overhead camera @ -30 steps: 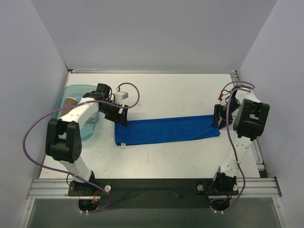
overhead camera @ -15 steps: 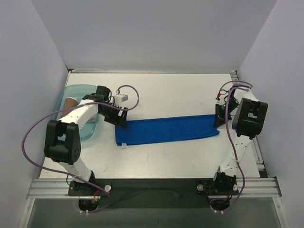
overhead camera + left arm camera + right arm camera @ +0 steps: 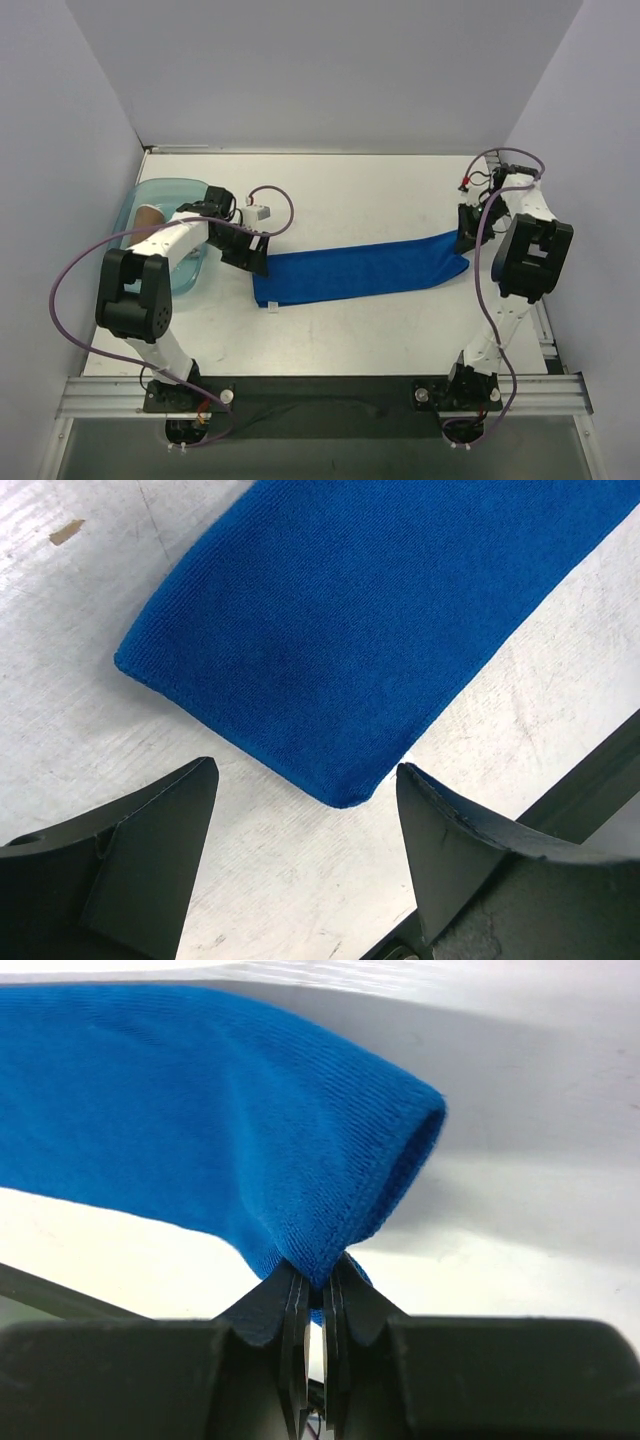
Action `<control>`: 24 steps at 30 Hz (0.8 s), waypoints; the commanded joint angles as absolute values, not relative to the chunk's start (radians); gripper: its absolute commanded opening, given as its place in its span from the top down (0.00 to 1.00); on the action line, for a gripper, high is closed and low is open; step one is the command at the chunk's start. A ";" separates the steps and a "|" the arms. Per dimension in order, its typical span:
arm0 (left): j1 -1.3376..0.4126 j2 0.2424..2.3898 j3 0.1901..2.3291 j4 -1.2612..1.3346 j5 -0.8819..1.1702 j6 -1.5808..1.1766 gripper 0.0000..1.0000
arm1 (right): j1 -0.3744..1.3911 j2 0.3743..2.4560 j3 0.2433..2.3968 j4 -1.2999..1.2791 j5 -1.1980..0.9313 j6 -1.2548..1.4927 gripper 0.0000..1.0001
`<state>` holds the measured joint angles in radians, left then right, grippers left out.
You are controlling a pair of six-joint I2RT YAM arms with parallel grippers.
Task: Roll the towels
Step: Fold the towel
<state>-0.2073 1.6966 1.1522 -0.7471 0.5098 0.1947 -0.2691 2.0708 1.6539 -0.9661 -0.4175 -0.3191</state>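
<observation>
Well, we see the blue towel [image 3: 360, 272] stretched as a long folded strip across the middle of the white surface [image 3: 350, 195], running from left to right with its right end a little farther from the arm bases than its left. A small white tag [image 3: 273, 306] sticks out at its near left corner.

The right gripper [image 3: 465, 236] is pressed together on the towel's right end. In the right wrist view the gripper [image 3: 313, 1282] pinches a bit of the blue edge between its fingers [image 3: 293, 1305], and the cloth bulges above them in a rounded fold, raised off the surface with a shadow beneath it.

The left gripper [image 3: 254, 257] is spread wide at the towel's left end. Its wrist view shows the gripper [image 3: 305, 772] with the rounded end of the towel [image 3: 340, 640] lying in the gap between the two dark fingers [image 3: 165, 815], touching neither; we cannot tell how high it sits above the cloth.

At the left edge stands a clear teal tub [image 3: 150, 190], just beside the left arm, with something tan inside, too small to make out.
</observation>
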 commanded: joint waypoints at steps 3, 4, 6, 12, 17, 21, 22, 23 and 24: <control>-0.201 1.730 1.147 -0.733 0.563 0.198 0.18 | -0.204 1.974 1.629 -1.051 -0.466 -0.333 1.00; -0.201 1.735 1.146 -0.730 0.564 0.198 0.18 | -0.193 1.967 1.618 -1.051 -0.472 -0.330 1.00; -0.201 1.747 1.141 -0.724 0.565 0.193 0.18 | -0.166 1.948 1.612 -1.054 -0.498 -0.318 1.00; -0.201 1.769 1.134 -0.715 0.551 0.187 0.20 | -0.043 1.947 1.594 -1.049 -0.595 -0.279 1.00; -0.201 1.770 1.127 -0.716 0.542 0.189 0.20 | 0.052 1.996 1.608 -1.034 -0.690 -0.224 1.00; -0.202 1.776 1.126 -0.715 0.525 0.181 0.20 | 0.116 2.031 1.637 -1.014 -0.748 -0.187 1.00; -0.201 1.776 1.121 -0.713 0.517 0.179 0.20 | 0.127 2.037 1.640 -1.011 -0.765 -0.173 1.00; -0.201 1.776 1.118 -0.710 0.508 0.175 0.20 | 0.139 2.046 1.644 -1.008 -0.775 -0.167 1.00; -0.201 1.778 1.115 -0.707 0.502 0.175 0.20 | 0.167 2.051 1.644 -1.002 -0.779 -0.161 1.00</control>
<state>-0.2073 1.7679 1.1217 -0.7383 0.5224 0.1860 0.1234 2.0266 1.6119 -0.9791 -0.6998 -0.2081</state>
